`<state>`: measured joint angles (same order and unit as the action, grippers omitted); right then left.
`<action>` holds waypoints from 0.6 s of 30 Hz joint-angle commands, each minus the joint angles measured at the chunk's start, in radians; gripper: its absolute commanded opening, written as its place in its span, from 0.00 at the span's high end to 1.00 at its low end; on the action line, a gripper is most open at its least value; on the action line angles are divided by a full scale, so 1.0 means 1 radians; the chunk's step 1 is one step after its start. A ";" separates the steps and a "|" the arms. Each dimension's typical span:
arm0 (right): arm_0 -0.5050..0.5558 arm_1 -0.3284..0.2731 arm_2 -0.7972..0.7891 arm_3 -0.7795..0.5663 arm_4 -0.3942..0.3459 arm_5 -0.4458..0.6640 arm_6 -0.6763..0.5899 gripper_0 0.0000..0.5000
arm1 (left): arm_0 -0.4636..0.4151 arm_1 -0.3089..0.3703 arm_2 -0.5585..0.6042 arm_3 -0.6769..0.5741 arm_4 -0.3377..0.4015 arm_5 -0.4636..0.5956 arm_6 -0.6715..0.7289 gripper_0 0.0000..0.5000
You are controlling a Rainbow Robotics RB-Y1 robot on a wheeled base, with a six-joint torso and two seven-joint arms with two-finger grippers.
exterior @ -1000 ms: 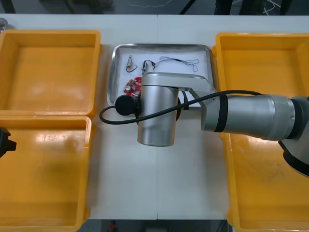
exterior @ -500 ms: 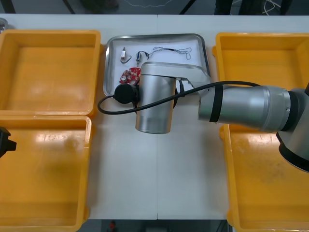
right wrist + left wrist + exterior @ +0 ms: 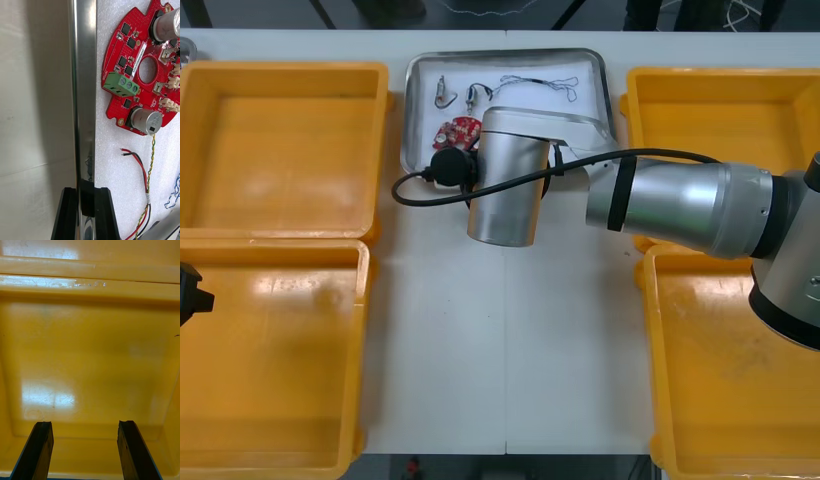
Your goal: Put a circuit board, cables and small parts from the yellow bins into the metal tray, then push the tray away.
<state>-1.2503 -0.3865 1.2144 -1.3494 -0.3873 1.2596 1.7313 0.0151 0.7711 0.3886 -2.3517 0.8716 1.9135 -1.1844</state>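
The right gripper is clamping its black fingers on the thin rim of the metal tray. The tray is lying at the far side of the table, close to its back edge and just beside the far right yellow bin. Inside it, the round red circuit board is resting just beside the gripped rim. The red and yellow cable is trailing from the board toward the fingers, the blue and white cable is lying past that, and a small metal part is sitting near the far left corner. The pinch is taking only a narrow lip of slick metal, so a hard shove is likely to make the fingers slide off. The tray could also swing about that single hold and knock its corner against the bin. With so little table lying beyond it, pushing too far is risking tipping the tray over the back edge. A jerk could also send the loose board and part skating across the lining. The cable's bare ends are lying near enough to the fingers to be caught when they let go. The left gripper is waiting, fingers spread apart, over the near left yellow bin.
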 commanded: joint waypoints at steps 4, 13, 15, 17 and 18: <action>-0.072 0.041 -0.012 0.076 0.013 -0.051 0.036 1.00 | 0.020 0.039 0.027 -0.031 0.007 0.006 -0.081 0.00; -0.092 0.077 -0.019 0.208 0.013 -0.135 0.045 1.00 | 0.020 0.039 0.027 -0.031 0.007 0.006 -0.081 0.00; -0.095 0.083 -0.022 0.223 0.013 -0.146 0.047 1.00 | 0.020 0.039 0.027 -0.031 0.007 0.006 -0.081 0.00; -0.097 0.086 -0.029 0.236 0.011 -0.155 0.050 1.00 | 0.020 0.039 0.027 -0.031 0.007 0.006 -0.081 0.00; -0.097 0.086 -0.032 0.242 0.011 -0.161 0.053 1.00 | 0.020 0.039 0.027 -0.031 0.007 0.006 -0.081 0.00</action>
<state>-1.2857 -0.3253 1.2135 -1.1162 -0.3862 1.1163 1.7440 0.0151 0.7711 0.3886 -2.3520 0.8718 1.9135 -1.1845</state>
